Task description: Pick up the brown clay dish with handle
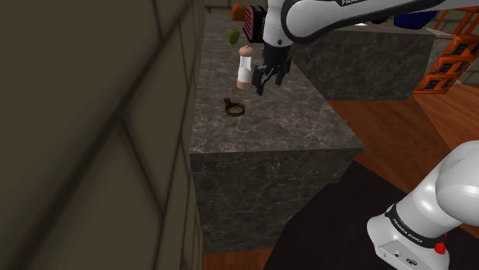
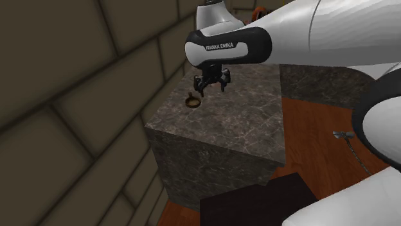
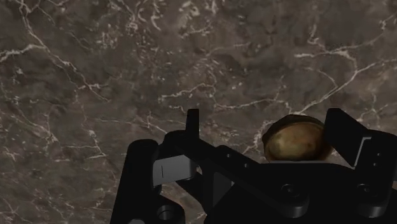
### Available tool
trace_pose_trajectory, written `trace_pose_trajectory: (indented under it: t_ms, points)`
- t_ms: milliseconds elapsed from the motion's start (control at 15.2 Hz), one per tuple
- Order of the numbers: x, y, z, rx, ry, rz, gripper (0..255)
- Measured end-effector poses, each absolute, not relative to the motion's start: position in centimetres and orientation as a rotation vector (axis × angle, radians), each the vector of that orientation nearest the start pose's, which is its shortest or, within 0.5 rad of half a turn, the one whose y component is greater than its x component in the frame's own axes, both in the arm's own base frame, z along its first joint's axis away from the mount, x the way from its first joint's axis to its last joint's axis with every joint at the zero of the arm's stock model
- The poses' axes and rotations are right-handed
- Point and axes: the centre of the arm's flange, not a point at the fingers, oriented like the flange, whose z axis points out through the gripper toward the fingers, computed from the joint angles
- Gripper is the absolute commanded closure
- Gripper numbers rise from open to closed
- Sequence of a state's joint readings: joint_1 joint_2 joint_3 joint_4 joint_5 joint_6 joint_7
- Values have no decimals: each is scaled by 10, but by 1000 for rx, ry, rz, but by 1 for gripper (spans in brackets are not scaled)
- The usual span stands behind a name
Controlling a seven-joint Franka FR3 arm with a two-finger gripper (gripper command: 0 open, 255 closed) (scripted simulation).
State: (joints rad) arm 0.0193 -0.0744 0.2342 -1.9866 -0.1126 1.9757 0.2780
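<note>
The dish (image 1: 235,109) is a small brown round bowl with a short dark handle, lying on the dark marble counter (image 1: 269,130) near the wall. My black gripper (image 1: 269,80) hangs above the counter, up and to the shoulder view's right of the dish. From the second exterior view, the gripper (image 2: 212,85) hovers just beside and above the dish (image 2: 192,100). In the wrist view the fingers stand apart, and the dish (image 3: 296,139) shows below the gripper (image 3: 264,121), close to one fingertip (image 3: 343,133). Nothing is held.
A white bottle with a brown top (image 1: 245,67) stands just behind the gripper. A green object (image 1: 232,34) and a reddish one (image 1: 238,11) sit farther back. A tiled wall (image 1: 92,130) borders the counter. An orange rack (image 1: 449,57) stands at far right.
</note>
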Motion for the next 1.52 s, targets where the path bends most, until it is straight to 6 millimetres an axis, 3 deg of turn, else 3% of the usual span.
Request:
trace_pose_trajectory:
  t_ms: [726, 858, 1320, 1386, 1518]
  points:
    - [643, 195, 433, -3256, 20, -121, 0]
    - [652, 201, 423, -3258, 24, -119, 0]
    - [654, 203, 391, -3259, 25, -118, 0]
    - [654, 203, 390, -3259, 26, -118, 255]
    - [654, 202, 390, -3259, 26, -120, 255]
